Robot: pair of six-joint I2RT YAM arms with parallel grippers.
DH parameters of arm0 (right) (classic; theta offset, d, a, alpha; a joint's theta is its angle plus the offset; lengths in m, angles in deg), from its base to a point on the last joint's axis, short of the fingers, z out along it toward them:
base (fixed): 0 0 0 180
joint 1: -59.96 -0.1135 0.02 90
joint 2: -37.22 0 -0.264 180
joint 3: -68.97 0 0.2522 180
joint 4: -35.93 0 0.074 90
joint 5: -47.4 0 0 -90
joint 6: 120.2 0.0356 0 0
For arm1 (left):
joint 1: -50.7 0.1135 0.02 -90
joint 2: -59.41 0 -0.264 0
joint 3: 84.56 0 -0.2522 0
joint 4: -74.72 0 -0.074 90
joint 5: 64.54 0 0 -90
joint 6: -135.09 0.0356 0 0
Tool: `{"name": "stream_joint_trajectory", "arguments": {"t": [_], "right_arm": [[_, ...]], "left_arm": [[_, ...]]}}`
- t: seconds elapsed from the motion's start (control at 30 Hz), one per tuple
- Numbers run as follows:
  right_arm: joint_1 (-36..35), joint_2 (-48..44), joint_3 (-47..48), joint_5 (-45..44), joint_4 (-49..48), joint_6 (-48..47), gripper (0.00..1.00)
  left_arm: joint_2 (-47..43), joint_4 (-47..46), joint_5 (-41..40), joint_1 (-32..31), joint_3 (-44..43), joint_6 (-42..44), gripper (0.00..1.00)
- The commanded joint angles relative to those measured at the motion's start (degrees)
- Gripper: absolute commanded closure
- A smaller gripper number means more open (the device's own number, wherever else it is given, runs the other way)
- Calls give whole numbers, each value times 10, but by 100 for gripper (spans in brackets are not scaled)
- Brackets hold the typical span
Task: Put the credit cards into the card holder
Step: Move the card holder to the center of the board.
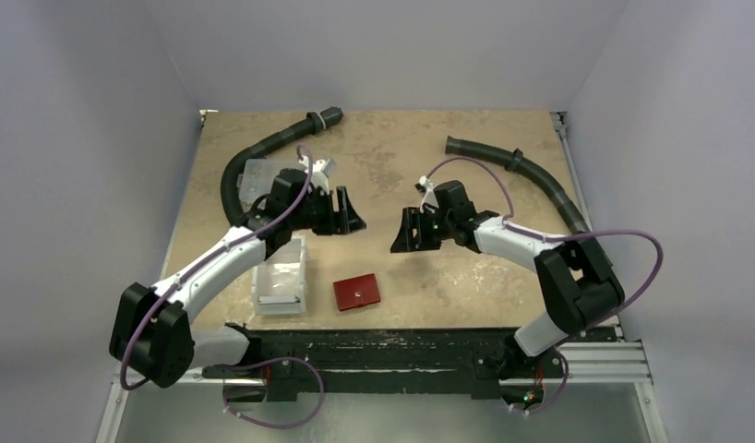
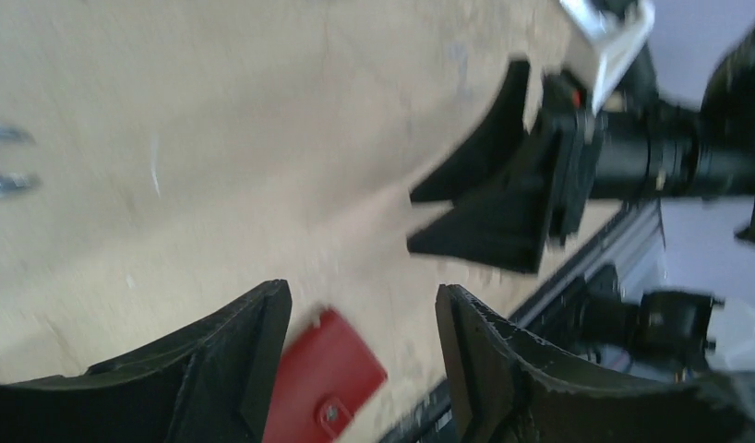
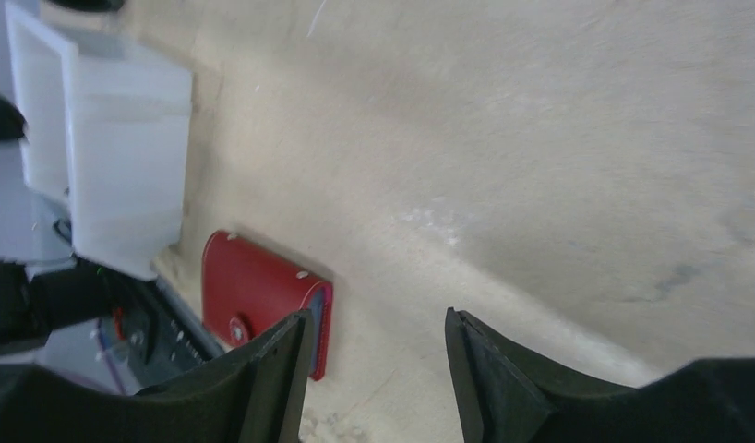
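The red card holder (image 1: 356, 293) lies closed and flat on the table near the front edge, snap tab on top. It also shows in the left wrist view (image 2: 318, 380) and in the right wrist view (image 3: 249, 286), where a thin bluish edge (image 3: 320, 318) shows along its side. No loose credit card is clearly in view. My left gripper (image 1: 351, 212) is open and empty above the table's middle, behind the holder (image 2: 360, 305). My right gripper (image 1: 401, 233) is open and empty, facing the left one (image 3: 378, 323).
A white rectangular bin (image 1: 281, 275) stands left of the holder, with something flat and greyish at its near end; it also shows in the right wrist view (image 3: 125, 166). A clear compartment box (image 1: 257, 175) sits behind the left arm. Black hoses (image 1: 531, 175) lie at the back.
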Motion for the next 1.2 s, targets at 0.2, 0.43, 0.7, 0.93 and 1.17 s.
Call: {"name": "stream_joint_trajectory", "arguments": {"t": [0.2,0.43,0.7,0.93,1.17], "right_arm": [[-10,70,19,156,-109,3,43],[-16,39,-47,146,-134,38,42],[-38,35,-103,164,-188,84,43],[-38,35,-184,170,-321,216,56],[-110,-47,-252,153,-301,265,58]], "left_arm": [[-122,166,-162,-191,119,-133,47],[-61,179,-332,-281,132,-209,15],[2,-2,-284,-280,200,-187,30],[177,53,-349,-266,7,-38,46],[177,92,-373,-261,-25,37,19]]}}
